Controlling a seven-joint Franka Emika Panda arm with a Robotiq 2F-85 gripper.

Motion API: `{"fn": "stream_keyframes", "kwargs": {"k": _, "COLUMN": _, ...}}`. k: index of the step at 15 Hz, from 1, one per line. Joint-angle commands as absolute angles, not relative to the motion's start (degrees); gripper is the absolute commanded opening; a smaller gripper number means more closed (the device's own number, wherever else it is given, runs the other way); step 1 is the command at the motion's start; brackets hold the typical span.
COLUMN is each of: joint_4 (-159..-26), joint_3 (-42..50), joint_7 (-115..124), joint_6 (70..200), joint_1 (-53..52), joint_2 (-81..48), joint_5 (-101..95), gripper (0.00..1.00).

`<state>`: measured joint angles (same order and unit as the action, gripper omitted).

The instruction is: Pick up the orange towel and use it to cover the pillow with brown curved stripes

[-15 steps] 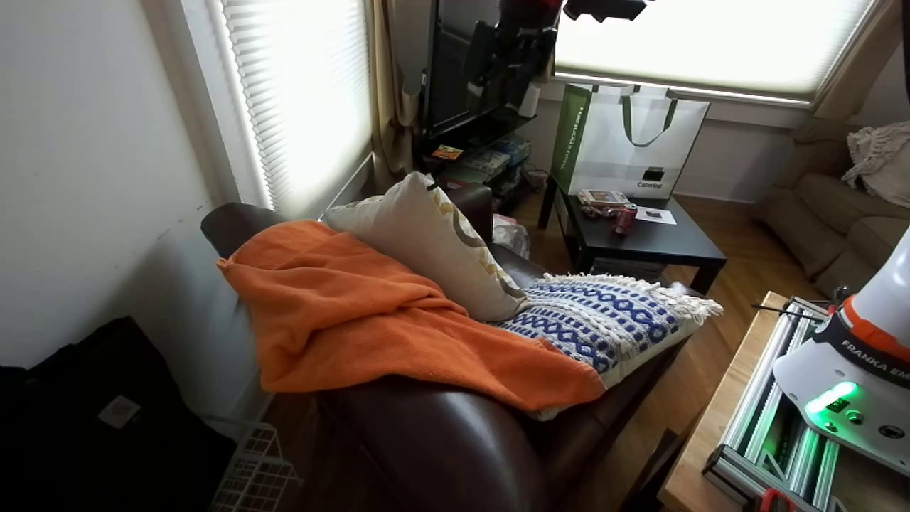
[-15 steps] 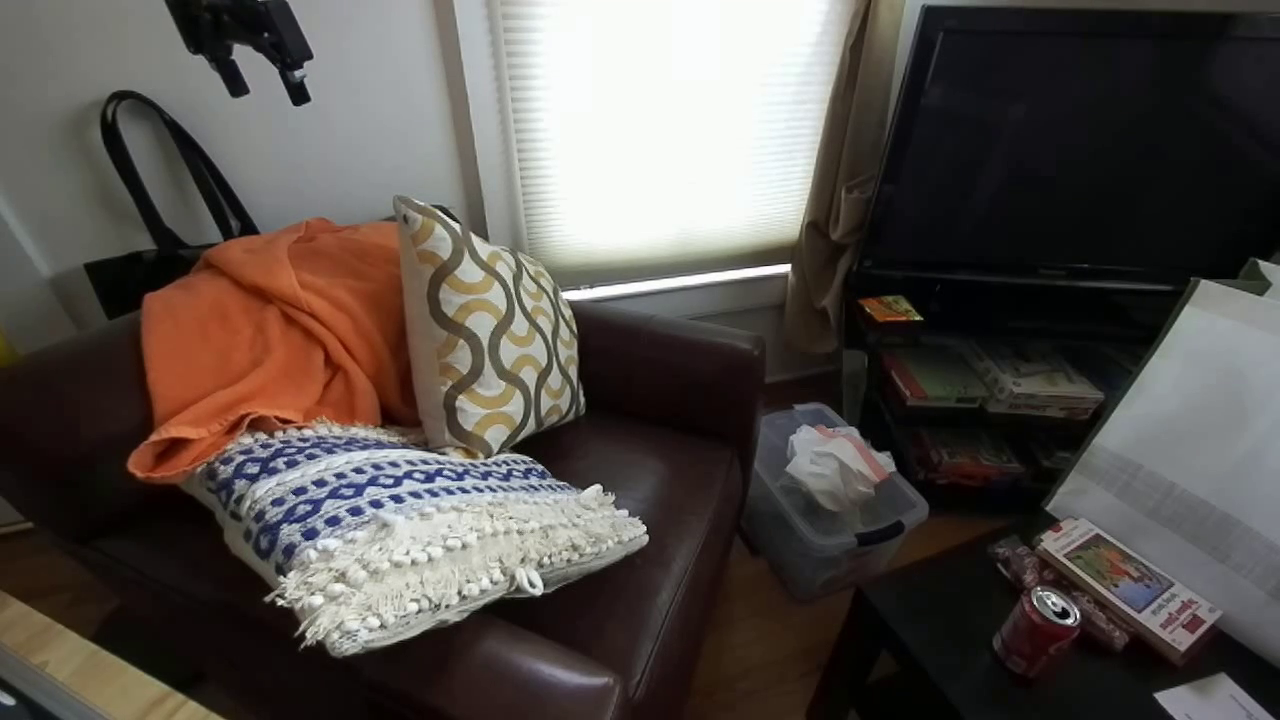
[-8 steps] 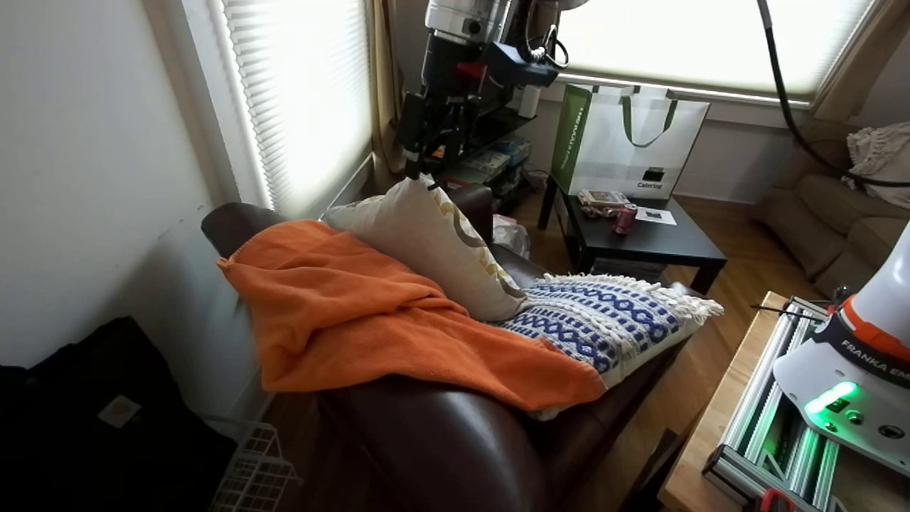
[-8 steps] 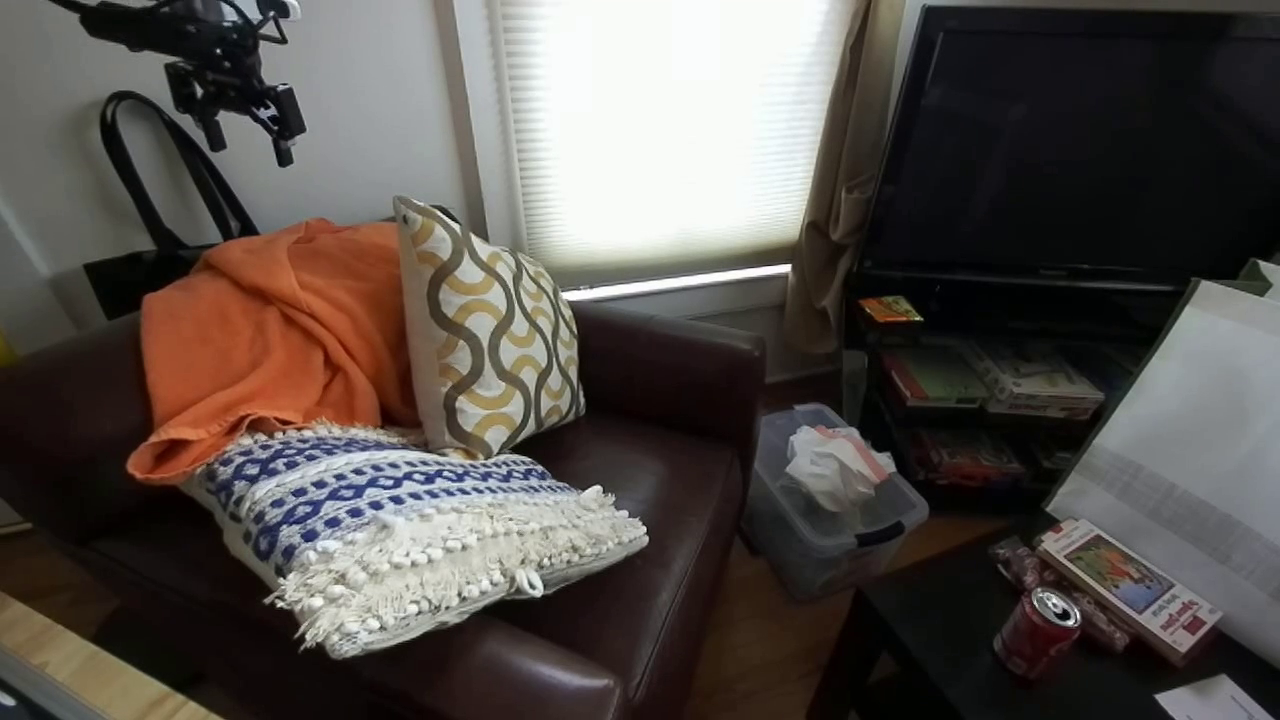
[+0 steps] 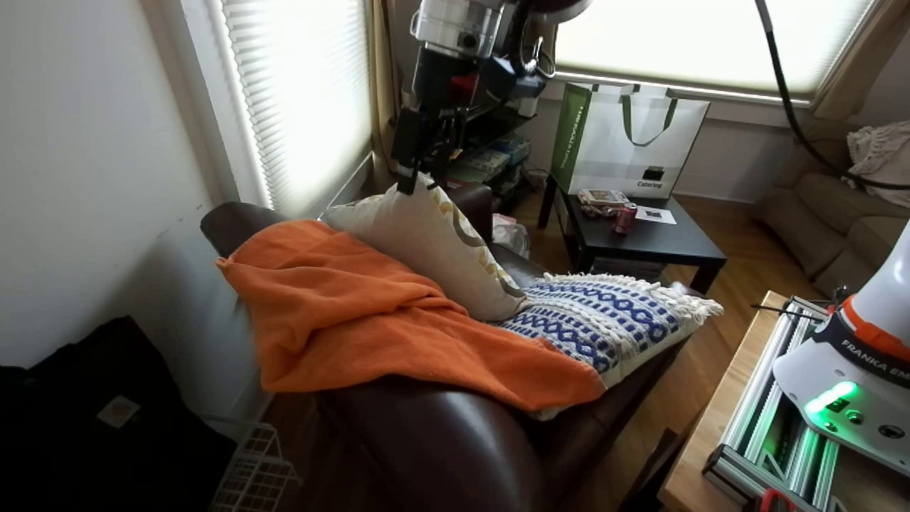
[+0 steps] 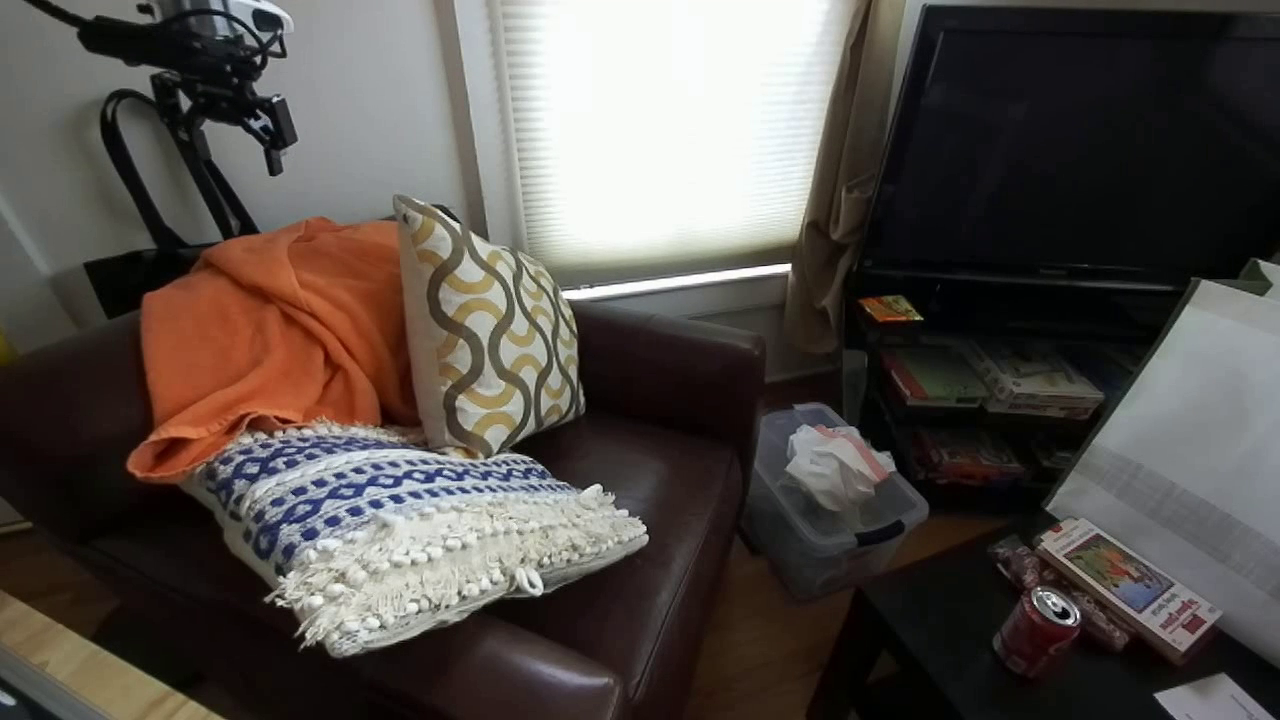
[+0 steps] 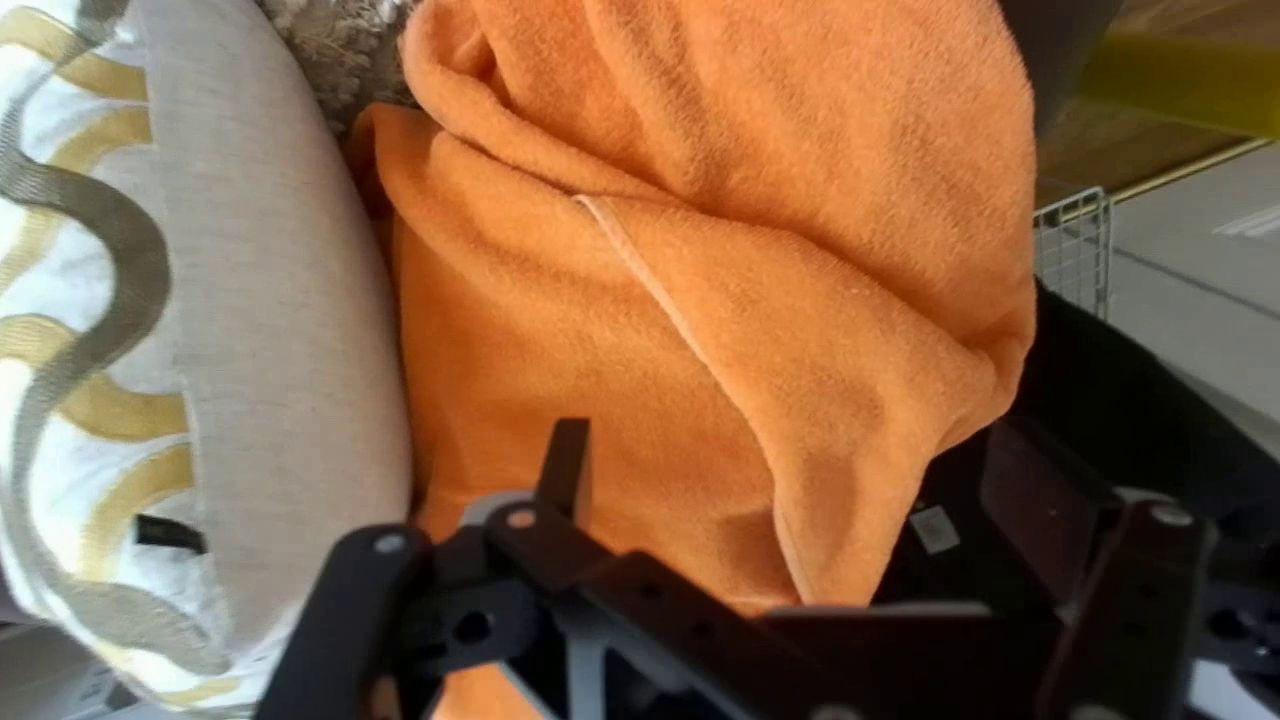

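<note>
One broad dark brown leather armchair [image 6: 660,480] shows its padded back and arms in both exterior views. Near it stands a low black table [image 5: 661,240] with straight legs, and past the armchair's far arm, in an exterior view, a wide black flat-screen television [image 6: 1080,150]. The plain orange towel [image 6: 290,330], large and of soft fabric, lies in loose folds over the armchair's back. A big white shopping bag [image 5: 633,167] with a green side and green handles stands upright on the table. The blue-and-white woven pillow [image 6: 400,510], rectangular and fringed with cream tassels, lies on the armchair with one end under the towel's edge. The square white pillow with brown curved stripes [image 6: 490,340] and mustard arcs stands tilted on the seat just beside the towel, its patterned face in view, its plain beige side towards the cloth. A clear plastic bin [image 6: 830,570] sits by the armchair, a crumpled white plastic bag [image 6: 835,465] in it. The black two-fingered gripper [image 7: 800,465] hangs above the towel, pointing down, released: its fingers are spread well apart, and in an exterior view the fingertips [image 6: 275,160] are clear of the cloth. A small red metal drink can [image 6: 1035,635] stands upright on the table.
</note>
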<state>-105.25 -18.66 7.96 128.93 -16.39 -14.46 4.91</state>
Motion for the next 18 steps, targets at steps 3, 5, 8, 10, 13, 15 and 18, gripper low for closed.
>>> {"fn": "stream_keyframes", "kwargs": {"k": 3, "joint_4": -100.8, "joint_3": -20.1, "joint_7": -3.1, "joint_6": 133.5, "joint_1": -19.2, "joint_2": -25.9, "joint_5": 5.8, "gripper": 1.0}}
{"fn": "stream_keyframes", "kwargs": {"k": 5, "joint_4": -98.1, "joint_3": -20.4, "joint_7": -5.4, "joint_6": 133.1, "joint_1": -19.7, "joint_2": -29.8, "joint_5": 6.0, "gripper": 1.0}}
{"fn": "stream_keyframes", "kwargs": {"k": 8, "joint_4": -94.6, "joint_3": -20.5, "joint_7": -7.8, "joint_6": 131.8, "joint_1": -20.3, "joint_2": -34.0, "joint_5": 5.6, "gripper": 1.0}}
{"fn": "stream_keyframes", "kwargs": {"k": 10, "joint_4": -92.5, "joint_3": -20.0, "joint_7": -9.0, "joint_6": 132.6, "joint_1": -20.9, "joint_2": -36.6, "joint_5": 4.6, "gripper": 1.0}}
{"fn": "stream_keyframes", "kwargs": {"k": 13, "joint_4": -89.4, "joint_3": -19.9, "joint_7": -10.6, "joint_6": 132.4, "joint_1": -21.5, "joint_2": -39.8, "joint_5": 3.7, "gripper": 1.0}}
{"fn": "stream_keyframes", "kwargs": {"k": 15, "joint_4": -87.7, "joint_3": -19.8, "joint_7": -11.3, "joint_6": 132.0, "joint_1": -21.9, "joint_2": -41.4, "joint_5": 3.4, "gripper": 0.73}}
{"fn": "stream_keyframes", "kwargs": {"k": 18, "joint_4": -86.5, "joint_3": -19.4, "joint_7": -10.9, "joint_6": 131.8, "joint_1": -22.7, "joint_2": -42.4, "joint_5": 2.7, "gripper": 0.63}}
